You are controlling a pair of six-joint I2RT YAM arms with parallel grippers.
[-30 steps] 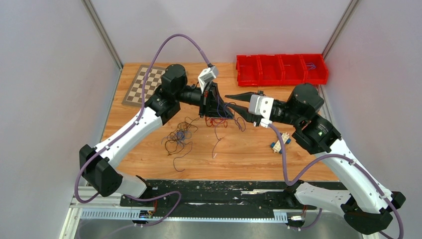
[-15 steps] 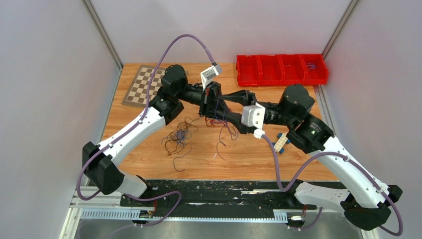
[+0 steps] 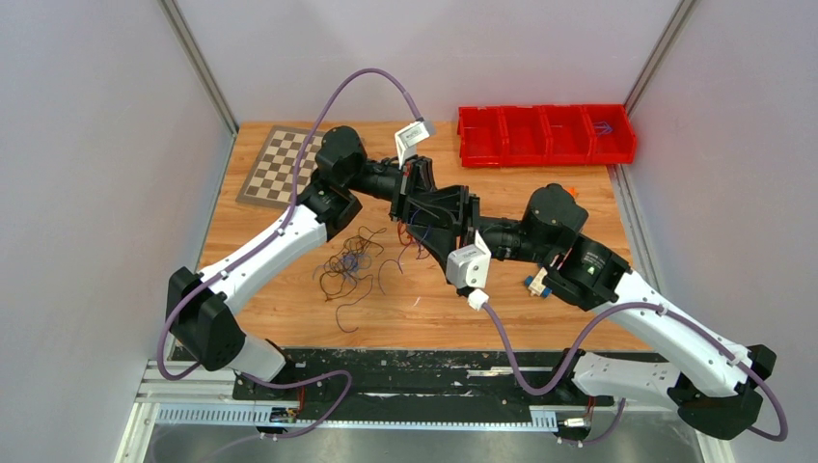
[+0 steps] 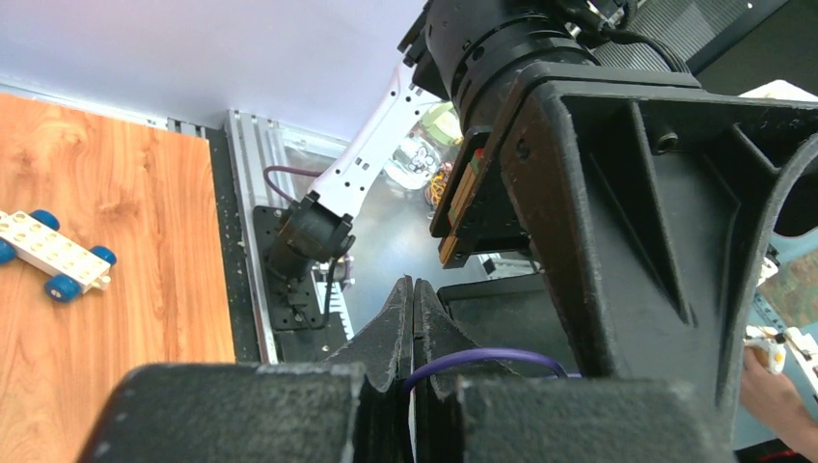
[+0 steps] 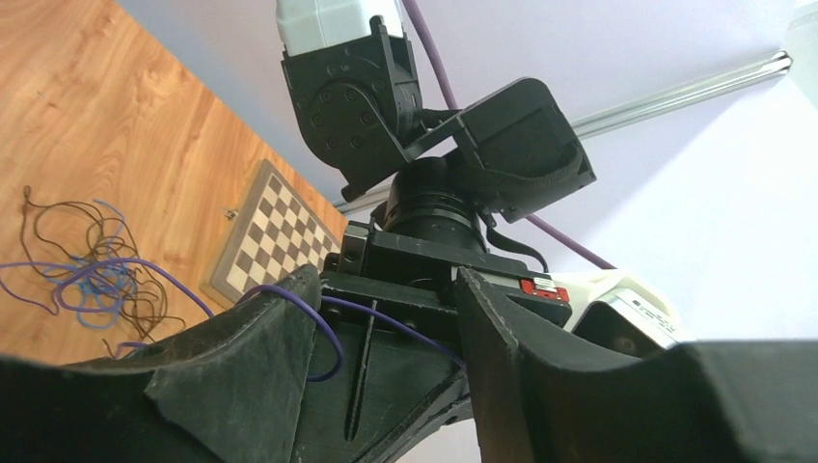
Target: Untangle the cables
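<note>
Left gripper: pinched fully together on a purple wire, which comes out from between the closed fingers just behind their tips. I judge this an anchor hold, fixing one part of the strand so the other tool can work against it.
Right gripper: the jaws stand apart with nothing clamped. They straddle the nose of the left gripper, one finger to either side — probably placed for a fresh hold close to the anchor.
Purple wire, from the right wrist: it loops across the gap between the parted jaws and rests against one finger's edge, gripped by neither.
Hanging strands: red and purple, drooping below both tools toward the table. Whether they are knotted together cannot be told.
Rest of the cables: dark brown and blue loops on the wood, below the left gripper and toward its own arm, well apart from both sets of fingers — not yet sorted.
Step in hand: taking over or sliding along the lifted purple strand; the task looks early.
Risk: the parted jaws sit so near the closed ones that they could close on the fingers rather than the wire.
Bystanders: chessboard and red tray lie beyond the tools, and a toy block lies beside the right arm.
</note>
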